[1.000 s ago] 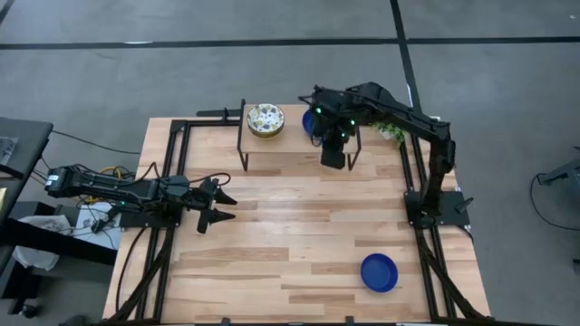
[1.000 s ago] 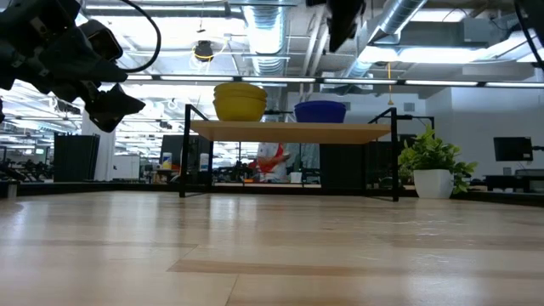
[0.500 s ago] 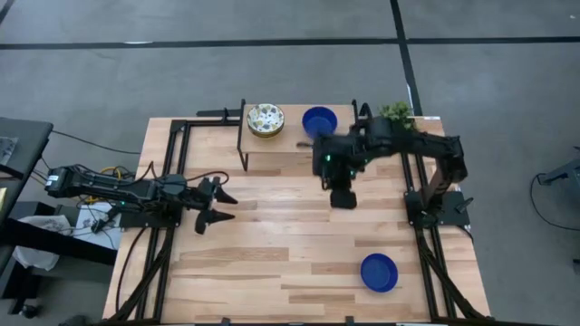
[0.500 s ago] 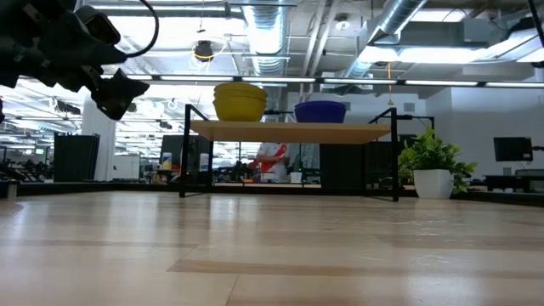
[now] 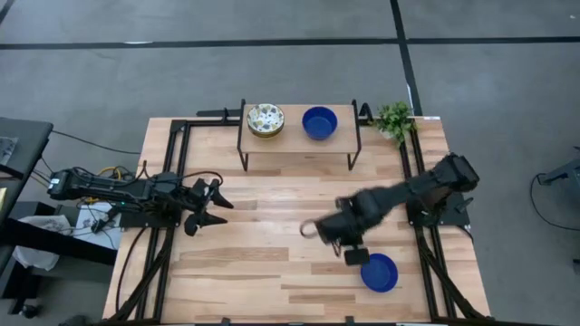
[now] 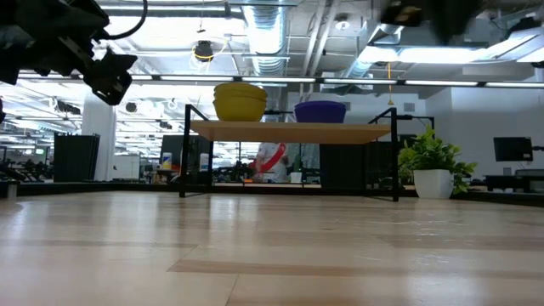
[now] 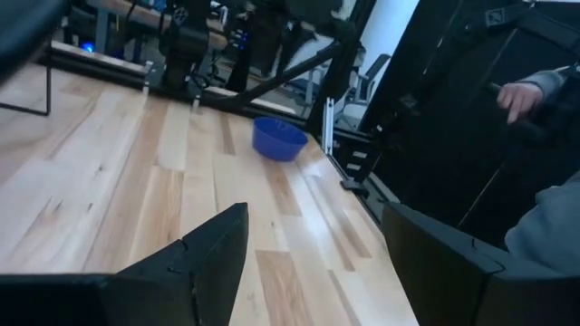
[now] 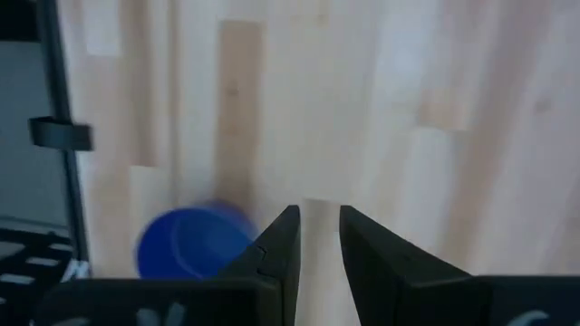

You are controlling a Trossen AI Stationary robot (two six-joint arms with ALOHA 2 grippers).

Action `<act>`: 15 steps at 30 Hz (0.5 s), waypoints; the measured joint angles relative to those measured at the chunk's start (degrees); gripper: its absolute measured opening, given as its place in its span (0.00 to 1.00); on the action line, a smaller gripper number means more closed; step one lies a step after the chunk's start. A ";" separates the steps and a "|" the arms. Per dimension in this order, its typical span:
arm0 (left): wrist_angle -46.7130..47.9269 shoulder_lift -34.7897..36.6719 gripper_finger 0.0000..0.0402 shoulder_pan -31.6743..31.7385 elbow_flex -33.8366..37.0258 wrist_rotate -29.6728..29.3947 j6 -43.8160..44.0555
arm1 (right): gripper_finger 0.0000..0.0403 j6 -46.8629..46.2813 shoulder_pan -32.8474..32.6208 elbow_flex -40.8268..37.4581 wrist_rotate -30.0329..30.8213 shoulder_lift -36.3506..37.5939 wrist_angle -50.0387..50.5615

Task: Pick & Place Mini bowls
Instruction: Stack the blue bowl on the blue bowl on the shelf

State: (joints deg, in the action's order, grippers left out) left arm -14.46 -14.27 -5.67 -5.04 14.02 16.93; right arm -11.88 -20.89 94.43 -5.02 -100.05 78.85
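A stack of floral mini bowls (image 5: 265, 119) and a blue mini bowl (image 5: 319, 122) rest on a small raised shelf (image 5: 294, 145) at the table's far side; in the low view the stack (image 6: 240, 100) and the blue one (image 6: 320, 110) sit on the shelf top. Another blue bowl (image 5: 379, 272) rests on the table near the right near corner. My right gripper (image 5: 355, 257) hovers just left of that bowl (image 8: 195, 240), its fingers (image 8: 319, 226) open by a narrow gap. My left gripper (image 5: 207, 208) waits partly open (image 7: 308, 263) over the left side.
A potted plant (image 5: 394, 119) stands at the far right corner beside the shelf. Black frame rails run along the table's left (image 5: 172, 163) and right (image 5: 412, 172) sides. A person's hand (image 7: 517, 95) shows beyond the table. Bare wood lies between the two grippers.
My right gripper has left the shelf, where the blue bowl stays, and swept quickly toward the near edge and down to beside the blue bowl on the table. My left gripper has risen slightly in the low view.
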 joint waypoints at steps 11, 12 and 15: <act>0.75 -0.85 0.63 -0.01 0.00 3.06 1.00 | 0.17 -28.18 -19.51 -12.32 -0.10 5.98 -12.79; 0.72 -0.84 0.63 -0.02 0.00 3.17 1.45 | 0.17 -29.88 -21.29 -12.32 0.24 5.98 -13.05; 0.70 -0.84 0.63 -0.01 0.00 3.17 1.73 | 0.17 -34.42 -26.35 -12.32 2.64 6.01 -14.81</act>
State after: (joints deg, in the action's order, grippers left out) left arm -13.76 -15.11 -5.68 -5.04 17.19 18.65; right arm -46.30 -47.24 82.11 -2.38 -94.04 64.04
